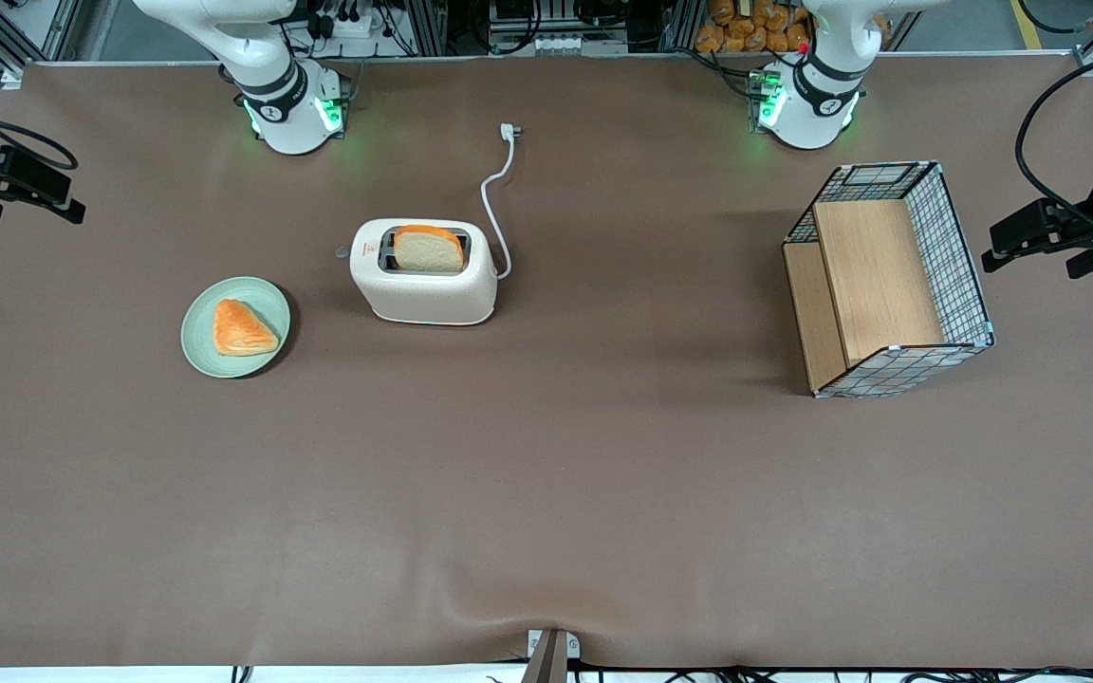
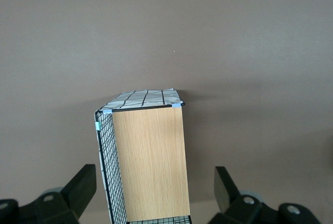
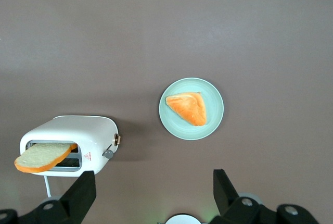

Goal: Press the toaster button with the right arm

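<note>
The cream-white toaster (image 1: 423, 289) (image 3: 78, 129) stands on the brown table with a slice of bread (image 1: 428, 249) (image 3: 44, 156) sticking out of its slot. The toaster button (image 1: 342, 252) (image 3: 107, 154), a small grey tab, juts from the narrow end that faces the plate. My right arm's gripper (image 1: 70, 199) (image 3: 153, 182) hangs high above the table, over the ground between the arm's base and the toaster. It is open and holds nothing, well clear of the button.
A green plate (image 1: 200, 334) (image 3: 171, 122) with an orange pastry (image 1: 241, 328) (image 3: 188, 107) lies beside the toaster's button end. The white cord (image 1: 494, 194) runs toward the arm bases. A wire basket (image 1: 959, 256) (image 2: 106, 146) with wooden panels stands toward the parked arm's end.
</note>
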You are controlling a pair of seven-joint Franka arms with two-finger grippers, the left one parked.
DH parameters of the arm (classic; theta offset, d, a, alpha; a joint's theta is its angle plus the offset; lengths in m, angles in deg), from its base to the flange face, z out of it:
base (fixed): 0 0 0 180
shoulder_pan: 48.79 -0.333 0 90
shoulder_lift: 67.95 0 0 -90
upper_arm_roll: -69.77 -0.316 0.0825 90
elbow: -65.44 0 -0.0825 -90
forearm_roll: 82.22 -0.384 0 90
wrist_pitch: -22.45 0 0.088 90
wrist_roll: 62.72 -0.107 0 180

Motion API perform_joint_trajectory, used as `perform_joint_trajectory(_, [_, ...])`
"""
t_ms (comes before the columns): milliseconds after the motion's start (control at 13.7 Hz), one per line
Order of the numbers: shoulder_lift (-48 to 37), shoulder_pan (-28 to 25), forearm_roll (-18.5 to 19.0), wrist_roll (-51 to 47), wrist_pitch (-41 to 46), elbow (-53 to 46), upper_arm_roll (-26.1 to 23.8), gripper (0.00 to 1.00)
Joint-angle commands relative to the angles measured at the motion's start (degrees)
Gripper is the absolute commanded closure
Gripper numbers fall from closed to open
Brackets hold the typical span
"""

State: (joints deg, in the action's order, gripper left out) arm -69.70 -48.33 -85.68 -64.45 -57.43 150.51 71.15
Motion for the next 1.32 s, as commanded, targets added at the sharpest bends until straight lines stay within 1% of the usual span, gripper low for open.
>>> perform_joint_trajectory(0, [-1.69,1.56,2.75,0.23,-0.71,1.60,-0.94,0.00])
perform_joint_trajectory(73, [-1.16,1.56,4.33,0.06,-0.71,0.81,-1.03,0.00])
perform_joint_trajectory(220, [0.16,1.74,4.52,0.24,-0.71,-1.21,-0.76,0.00])
perform_joint_trajectory(512, [0.52,1.83,4.61,-0.56,0.43,-2.19,-0.76,0.00])
perform_joint_trajectory(732, [0.52,2.09,3.56,-0.21,0.09,-2.19,-0.68,0.00])
perform_joint_trajectory(1244, [0.87,1.56,3.73,-0.03,-0.01,-2.45,-0.85,0.00])
